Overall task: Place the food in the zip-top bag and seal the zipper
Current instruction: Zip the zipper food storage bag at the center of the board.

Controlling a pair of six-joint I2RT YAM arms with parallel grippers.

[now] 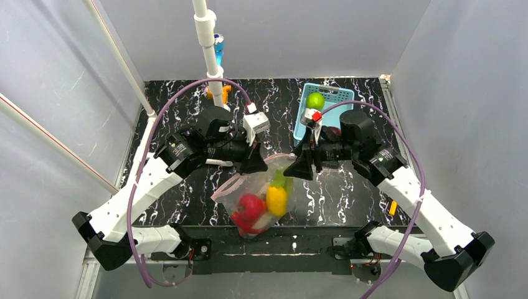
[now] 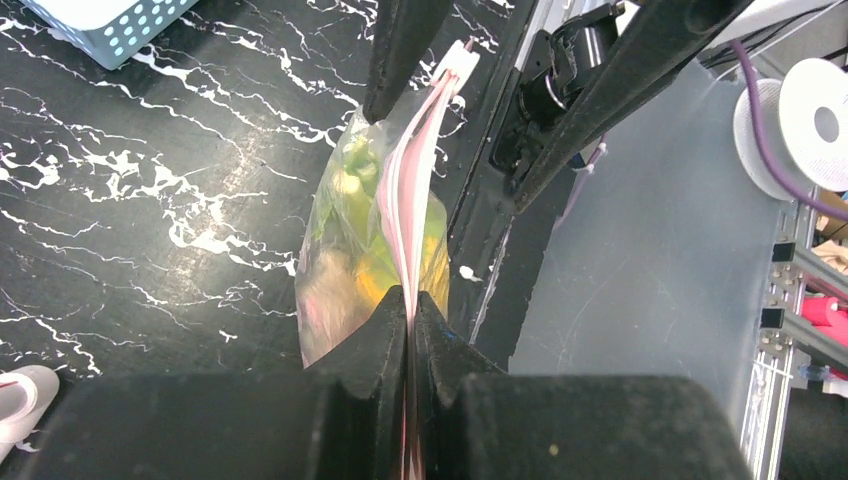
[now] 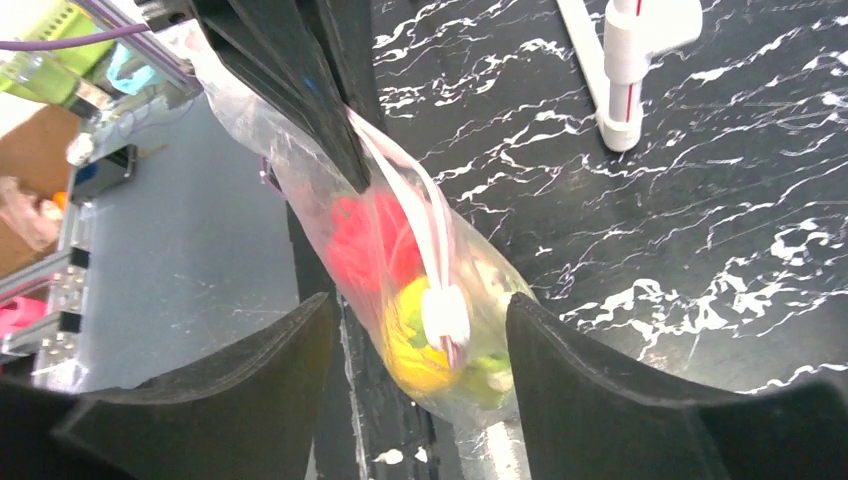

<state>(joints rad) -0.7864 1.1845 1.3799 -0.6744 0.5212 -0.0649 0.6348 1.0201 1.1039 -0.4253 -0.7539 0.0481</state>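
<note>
Its wrist view shows the left tool (image 2: pixel 410 310) clamped on the zipper (image 2: pixel 420 170). The right tool (image 3: pixel 418 300) gapes around the zip-top bag (image 3: pixel 470 280), contents blurred.

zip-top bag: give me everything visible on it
The zip-top bag is floppy clear plastic with a pink zipper strip and a white tab at one end. Red, yellow and green toy food shows inside. The left gripper is shut on the strip; the right gripper is open, straddling the tab end.

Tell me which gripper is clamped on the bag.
The left gripper: its jaws are shut on the pink zipper of the zip-top bag. The right gripper is open, jaws wide apart.
</note>
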